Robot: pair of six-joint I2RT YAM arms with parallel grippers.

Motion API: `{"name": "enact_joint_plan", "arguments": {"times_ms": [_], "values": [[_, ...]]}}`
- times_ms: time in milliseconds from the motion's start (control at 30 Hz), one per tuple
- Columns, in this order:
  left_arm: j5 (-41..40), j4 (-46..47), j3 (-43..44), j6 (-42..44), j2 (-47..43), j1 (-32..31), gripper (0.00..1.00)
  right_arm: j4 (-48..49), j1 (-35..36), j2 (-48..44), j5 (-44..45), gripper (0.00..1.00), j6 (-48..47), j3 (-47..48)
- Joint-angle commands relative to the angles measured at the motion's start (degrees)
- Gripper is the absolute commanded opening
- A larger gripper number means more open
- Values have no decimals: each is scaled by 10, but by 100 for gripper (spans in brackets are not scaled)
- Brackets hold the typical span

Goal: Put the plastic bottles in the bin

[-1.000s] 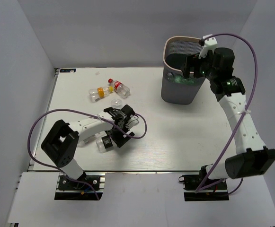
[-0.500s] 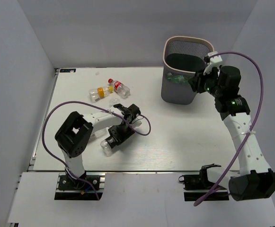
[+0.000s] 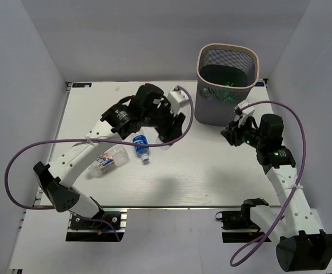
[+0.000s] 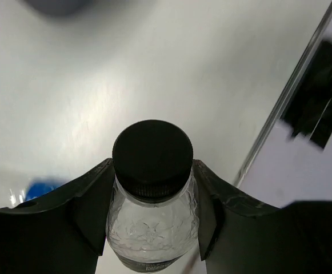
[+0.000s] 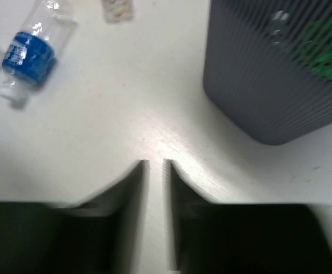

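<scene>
Over white table [image 3: 211, 171], grips black-capped clear bottle [image 4: 152, 154] between left gripper [image 4: 152, 178] fingers: plain in wrist view, partly seen from above. Hovers right gripper [image 5: 154, 171] nearly pressed together, empty, near bin [image 5: 274, 74].

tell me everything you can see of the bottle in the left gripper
The bottle is clear, crinkly-looking plastic with a black ridged cap, seen cap-first from the left wrist. The left gripper is shut on it, its dark jaws pressing each side of the shoulder just below the cap. It appears to hang above the white table. Most of its lower body and any label are out of view.
</scene>
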Motion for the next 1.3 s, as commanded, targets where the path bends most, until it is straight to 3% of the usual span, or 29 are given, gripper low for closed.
{"name": "enact_joint_plan", "arguments": {"times_ms": [0, 67, 100, 133, 200, 233, 433, 567, 667, 700, 767, 800, 900, 933, 1033, 1167, 1267], "values": [[64, 154, 33, -27, -11, 12, 24, -16, -3, -29, -66, 43, -90, -30], [51, 289, 33, -57, -11, 12, 24, -65, -3, -45, -88, 67, -121, -47], [51, 338, 26, -65, -5, 12, 24, -77, -3, -50, -113, 67, -170, -58], [51, 429, 26, -78, 5, 12, 24, -114, -2, -54, -121, 62, -186, -68], [43, 515, 35, -114, 44, 12, 24, -134, -2, -79, -152, 26, -250, -86], [43, 571, 49, -126, 63, 12, 24, -153, 0, -85, -160, 2, -265, -93], [35, 735, 179, -209, 210, 17, 25, -256, 1, -65, -215, 0, -386, -127], [-25, 753, 278, -246, 293, 17, 25, -245, 0, -47, -202, 0, -388, -132], [-90, 753, 327, -253, 344, 17, 33, -228, 1, -49, -209, 0, -376, -139], [-109, 753, 327, -253, 352, 17, 47, -223, 3, -53, -212, 0, -372, -141], [-166, 772, 327, -253, 374, 17, 72, -204, 2, -52, -213, 21, -352, -143], [-182, 772, 343, -253, 386, 17, 81, -199, 2, -48, -212, 38, -348, -141], [-217, 726, 443, -253, 455, 22, 98, -178, 4, -41, -218, 49, -328, -140], [-217, 726, 484, -253, 471, 28, 100, -174, 5, -39, -219, 55, -311, -139], [-206, 726, 497, -266, 490, 35, 100, -136, 16, -22, -218, 64, -279, -132], [-172, 715, 429, -215, 403, 35, 100, -89, 42, 33, -213, 64, -237, -97], [-166, 623, 366, -127, 285, 35, 100, -67, 82, 111, -201, 62, -183, -57]]}}
